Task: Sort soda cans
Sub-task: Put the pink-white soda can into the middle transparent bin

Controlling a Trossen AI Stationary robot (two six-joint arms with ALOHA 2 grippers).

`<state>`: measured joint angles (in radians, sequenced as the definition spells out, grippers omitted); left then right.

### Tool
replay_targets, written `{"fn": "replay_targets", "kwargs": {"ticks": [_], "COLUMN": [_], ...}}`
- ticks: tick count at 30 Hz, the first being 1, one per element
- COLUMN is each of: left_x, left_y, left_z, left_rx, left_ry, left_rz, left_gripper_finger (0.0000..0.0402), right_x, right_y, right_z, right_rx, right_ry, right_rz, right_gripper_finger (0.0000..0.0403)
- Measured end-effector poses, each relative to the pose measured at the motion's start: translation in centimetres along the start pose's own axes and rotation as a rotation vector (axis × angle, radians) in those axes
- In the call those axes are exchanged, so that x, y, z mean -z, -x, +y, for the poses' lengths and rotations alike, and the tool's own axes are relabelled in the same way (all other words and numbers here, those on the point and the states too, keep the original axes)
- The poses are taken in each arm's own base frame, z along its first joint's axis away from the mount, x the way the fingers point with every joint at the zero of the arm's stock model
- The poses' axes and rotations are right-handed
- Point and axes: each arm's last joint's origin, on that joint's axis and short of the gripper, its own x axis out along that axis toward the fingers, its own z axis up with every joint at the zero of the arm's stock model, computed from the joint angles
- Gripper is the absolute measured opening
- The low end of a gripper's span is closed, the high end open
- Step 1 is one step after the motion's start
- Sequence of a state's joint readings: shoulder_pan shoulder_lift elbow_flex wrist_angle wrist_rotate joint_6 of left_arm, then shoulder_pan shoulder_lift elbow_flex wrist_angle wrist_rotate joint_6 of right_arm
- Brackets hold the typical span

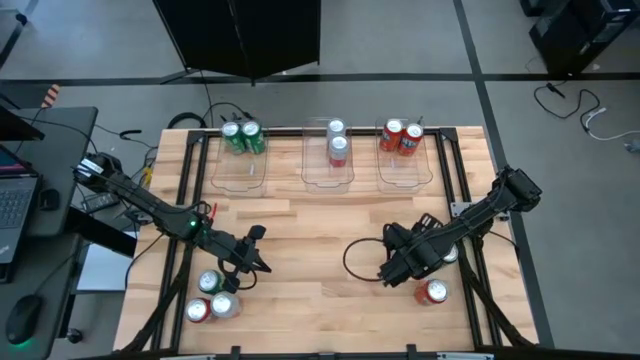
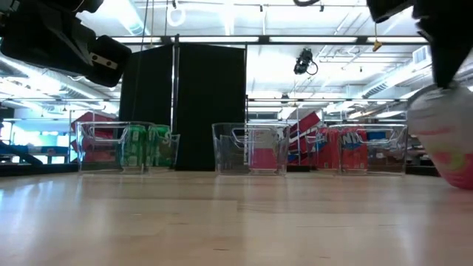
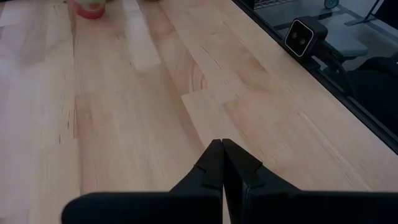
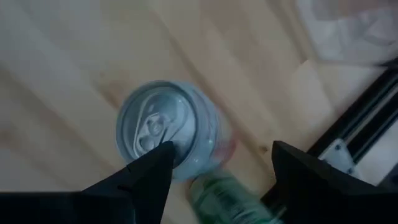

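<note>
I have the right end effector [image 4: 217,165] released, fingers wide, directly above an upright silver-white metal soda can [image 4: 166,127], axis vertical, one finger overlapping its rim. Left end effector [image 3: 222,163] clenched, empty, well apart.

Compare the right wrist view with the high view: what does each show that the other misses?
Only the right wrist view: the pull tab and lid of a silver-white metal can standing upright between the open right gripper fingers, and a green can standing beside its base.

Only the high view: three clear plastic bins holding sorted cans, a loose red can near the right arm, a can cluster at the front left, and the shut left gripper above that cluster.

Both: the wooden table and the right gripper.
</note>
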<state>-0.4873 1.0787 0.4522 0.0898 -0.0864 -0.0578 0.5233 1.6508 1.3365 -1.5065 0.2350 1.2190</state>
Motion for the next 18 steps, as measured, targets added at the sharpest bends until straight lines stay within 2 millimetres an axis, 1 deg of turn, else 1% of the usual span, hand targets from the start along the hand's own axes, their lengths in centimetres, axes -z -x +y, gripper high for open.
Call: {"fn": "replay_targets", "kwargs": {"ticks": [4,8,18], "left_x": [0.0,0.0,0.0], "left_y": [0.0,0.0,0.0], "left_z": [0.0,0.0,-0.2], "left_rx": [0.0,0.0,0.01], "left_ry": [0.003,0.006,-0.001], "left_rz": [0.0,0.0,0.0], "left_gripper_finger": [0.0001,0.0001,0.0001], "right_x": [-0.9,-1.4,-1.4], "right_y": [-0.2,-0.4,-0.4], "right_z": [-0.7,-1.2,-1.3], "right_rx": [0.057,0.087,0.086], "right_ry": [-0.016,-0.03,-0.046], "right_rz": [-0.031,-0.016,-0.009], "right_gripper_finger": [0.0255,0.0251,0.0248]}}
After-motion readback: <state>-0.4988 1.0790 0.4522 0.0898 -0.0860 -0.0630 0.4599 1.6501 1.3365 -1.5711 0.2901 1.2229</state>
